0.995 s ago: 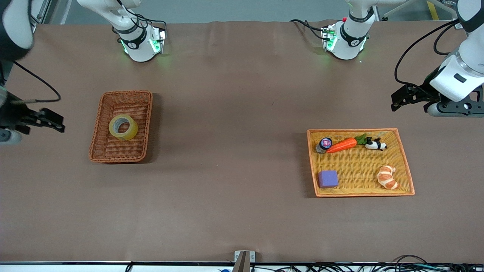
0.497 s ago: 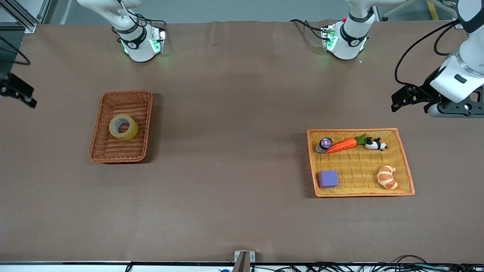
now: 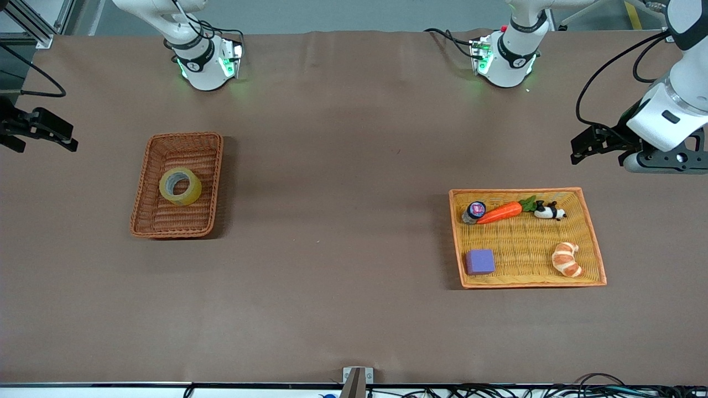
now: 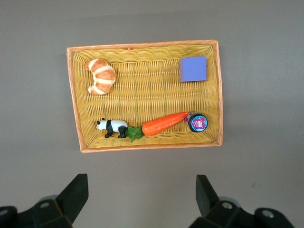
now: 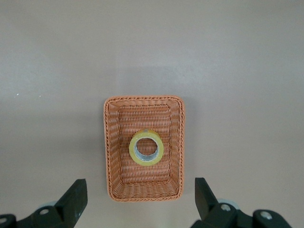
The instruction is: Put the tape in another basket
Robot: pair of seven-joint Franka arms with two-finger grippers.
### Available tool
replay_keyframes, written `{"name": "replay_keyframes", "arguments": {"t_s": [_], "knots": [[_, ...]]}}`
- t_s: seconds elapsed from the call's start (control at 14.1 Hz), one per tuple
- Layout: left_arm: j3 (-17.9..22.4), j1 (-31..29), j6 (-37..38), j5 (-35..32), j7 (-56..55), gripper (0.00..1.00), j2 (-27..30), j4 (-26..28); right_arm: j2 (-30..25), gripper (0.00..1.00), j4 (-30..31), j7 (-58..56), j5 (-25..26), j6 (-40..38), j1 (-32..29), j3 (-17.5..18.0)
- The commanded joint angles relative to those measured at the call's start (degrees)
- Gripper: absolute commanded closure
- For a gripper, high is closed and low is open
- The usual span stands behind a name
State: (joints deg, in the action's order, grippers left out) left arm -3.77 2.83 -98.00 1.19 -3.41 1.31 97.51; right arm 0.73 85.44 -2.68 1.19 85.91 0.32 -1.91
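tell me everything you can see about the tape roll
The tape is a thick ring of translucent yellowish packing tape with a greyish inner core and a wide open hole. It lies flat on the woven floor of the reddish-brown wicker basket, about midway along it, clear of the basket's walls. Nothing else touches it; neither gripper is near it.

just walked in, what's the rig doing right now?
Nothing is being held. The tape lies in the reddish-brown basket toward the right arm's end of the table. The right end effector is open, up over bare table beside that basket. The left end effector is open too, waiting up above the table by the yellow tray, which holds a purple cube, carrot, panda, croissant and small jar.
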Motion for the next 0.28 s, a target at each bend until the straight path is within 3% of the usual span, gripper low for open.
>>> {"name": "replay_keyframes", "arguments": {"t_s": [0.0,0.21], "knots": [[-0.45,-0.01,0.79,-1.28,-0.81,0.00,-0.61,-1.44,-0.82,0.00,0.70,0.83,-0.67,-0.30,-0.50,0.42],[-0.45,-0.01,0.61,-1.28,-0.90,0.00,-0.61,-1.44,-0.82,0.00,0.61,0.83,-0.67,0.13,-0.50,0.42]]}}
